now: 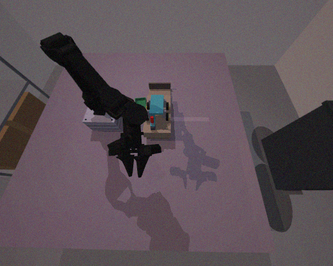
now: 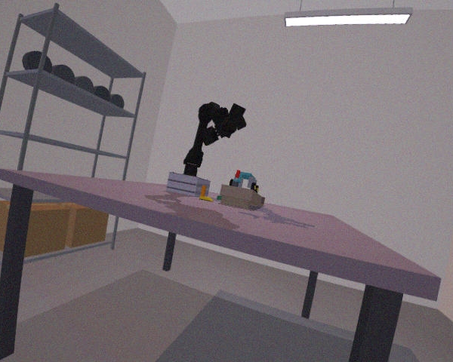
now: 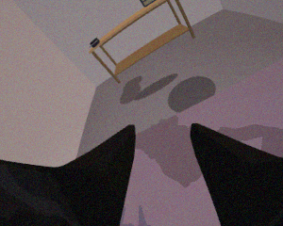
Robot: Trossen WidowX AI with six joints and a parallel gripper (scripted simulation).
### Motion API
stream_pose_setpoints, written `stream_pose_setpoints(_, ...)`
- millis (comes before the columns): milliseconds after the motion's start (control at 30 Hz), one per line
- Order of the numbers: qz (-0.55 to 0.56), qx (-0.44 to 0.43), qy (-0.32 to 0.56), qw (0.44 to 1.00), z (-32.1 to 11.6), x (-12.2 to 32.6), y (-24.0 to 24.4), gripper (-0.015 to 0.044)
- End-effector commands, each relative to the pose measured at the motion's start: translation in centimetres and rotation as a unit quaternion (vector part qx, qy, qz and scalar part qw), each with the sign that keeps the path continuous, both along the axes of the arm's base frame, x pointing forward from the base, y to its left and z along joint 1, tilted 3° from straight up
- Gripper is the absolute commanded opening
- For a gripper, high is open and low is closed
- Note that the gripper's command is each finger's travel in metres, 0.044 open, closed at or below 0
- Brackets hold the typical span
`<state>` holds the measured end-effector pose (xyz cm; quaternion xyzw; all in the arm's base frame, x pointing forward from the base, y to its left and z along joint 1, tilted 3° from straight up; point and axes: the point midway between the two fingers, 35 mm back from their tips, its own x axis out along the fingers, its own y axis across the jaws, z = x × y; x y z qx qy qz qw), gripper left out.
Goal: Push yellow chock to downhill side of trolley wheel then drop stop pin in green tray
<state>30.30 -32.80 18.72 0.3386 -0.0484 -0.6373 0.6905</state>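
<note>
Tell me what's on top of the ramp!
A blue trolley stands on the ramp, with the red-headed pin at one end. The patch of ramp right under the trolley's blue top can't be seen from above, because the top covers it.

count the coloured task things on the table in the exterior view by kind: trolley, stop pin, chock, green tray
trolley: 1
red-headed stop pin: 1
chock with orange handle: 1
green tray: 1
total: 4
</note>
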Motion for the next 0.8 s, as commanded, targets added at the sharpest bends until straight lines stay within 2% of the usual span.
stream_pose_setpoints(0, 0.049, 0.01, 0.094, 0.994, -1.2, -0.3, 0.7, 0.019)
stream_pose_setpoints(167, 0.127, 0.02, 0.224, 0.966, -2.7, -0.7, 1.7, 0.019)
stream_pose_setpoints(367, 0.227, 0.028, 0.365, 0.903, -4.4, -1.5, 3.1, 0.019)
stream_pose_setpoints(567, 0.329, 0.03, 0.483, 0.811, -6.1, -2.4, 4.6, 0.019)
stream_pose_setpoints(767, 0.43, 0.024, 0.574, 0.696, -7.6, -3.4, 6.4, 0.019)
